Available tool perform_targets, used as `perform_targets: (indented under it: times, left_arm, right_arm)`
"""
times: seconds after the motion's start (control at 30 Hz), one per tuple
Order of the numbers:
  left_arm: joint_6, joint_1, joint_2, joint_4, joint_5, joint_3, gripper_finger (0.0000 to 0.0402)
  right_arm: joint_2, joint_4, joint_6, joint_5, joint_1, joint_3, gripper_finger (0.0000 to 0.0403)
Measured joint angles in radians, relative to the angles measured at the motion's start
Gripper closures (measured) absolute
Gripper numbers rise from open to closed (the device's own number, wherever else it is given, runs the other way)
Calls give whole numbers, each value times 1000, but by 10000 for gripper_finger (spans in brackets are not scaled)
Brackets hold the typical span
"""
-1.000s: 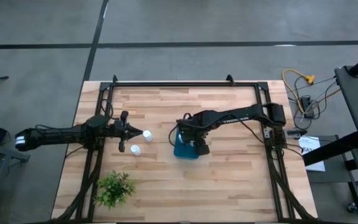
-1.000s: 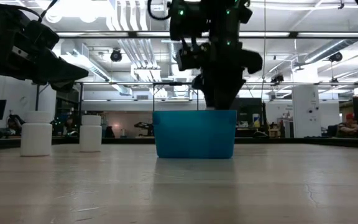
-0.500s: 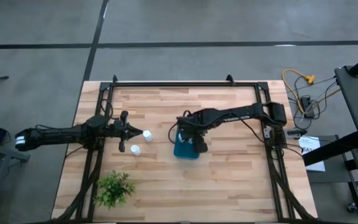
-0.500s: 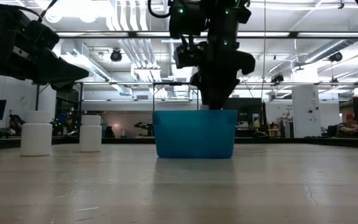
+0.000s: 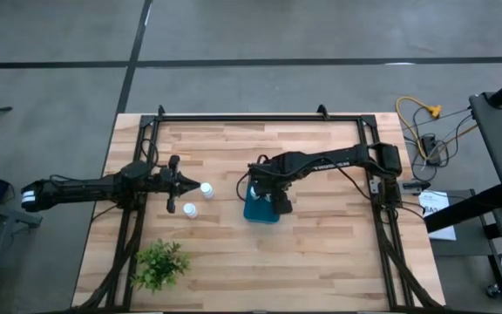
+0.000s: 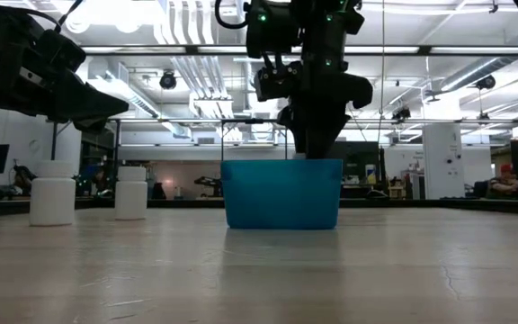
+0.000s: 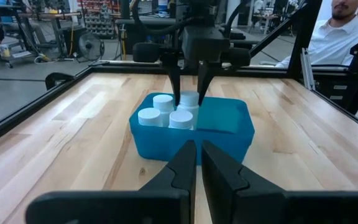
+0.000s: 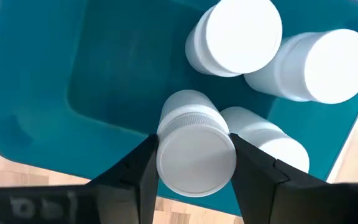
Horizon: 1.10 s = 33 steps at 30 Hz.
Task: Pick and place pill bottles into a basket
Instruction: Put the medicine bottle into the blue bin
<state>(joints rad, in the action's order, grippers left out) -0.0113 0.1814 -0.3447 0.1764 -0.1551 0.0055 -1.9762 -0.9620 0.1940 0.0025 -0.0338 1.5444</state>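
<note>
In basket (image 7: pixel 232 134): we count three pill bottles, a fourth (image 8: pixel 196 151) pinched by our right gripper (image 8: pixel 194 155) over it.
Left: two bottles (image 5: pixel 206 188) on table; left gripper (image 7: pixel 197 165) nearly closed, empty.

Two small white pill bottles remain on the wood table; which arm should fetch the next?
Left. Its gripper hovers shut beside both bottles, while the right gripper is over the teal-blue basket holding one.
</note>
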Motion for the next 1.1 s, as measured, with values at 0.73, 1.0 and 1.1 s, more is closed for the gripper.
perform_targets:
  times: [0.73,1.0,1.1]
  left_arm:
    - [0,0,0,0,0,0,394]
    - [0,0,0,0,0,0,394]
    - [0,0,0,0,0,0,394]
  right_arm:
    - [-2,-3,3,0,0,-4,216]
    - [7,-67,14,4,1,46,214]
    - [8,-93,11,5,0,87,215]
